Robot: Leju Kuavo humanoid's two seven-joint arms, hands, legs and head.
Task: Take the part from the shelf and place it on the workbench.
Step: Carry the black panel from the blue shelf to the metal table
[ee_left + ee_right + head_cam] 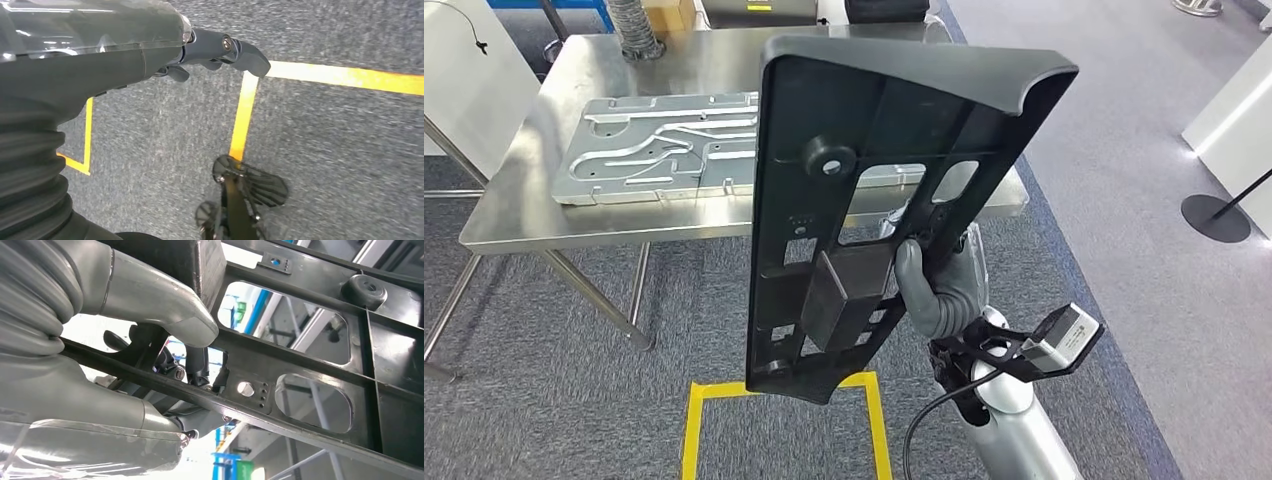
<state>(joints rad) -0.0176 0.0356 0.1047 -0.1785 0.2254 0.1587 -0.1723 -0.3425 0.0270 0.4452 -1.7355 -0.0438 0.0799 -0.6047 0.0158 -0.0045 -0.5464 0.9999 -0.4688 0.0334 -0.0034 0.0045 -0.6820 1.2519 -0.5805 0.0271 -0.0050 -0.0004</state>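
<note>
Behind part, right hand half hidden.

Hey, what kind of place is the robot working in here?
Most likely a factory or workshop test area. A stainless steel workbench carries a machined metal plate, yellow floor tape marks a standing spot on grey carpet, and the right hand holds a large black plastic part.

Head view looks forward and down at the surface; the part sits close. Right wrist view shares that part, very near. Left wrist view faces the floor.
</note>
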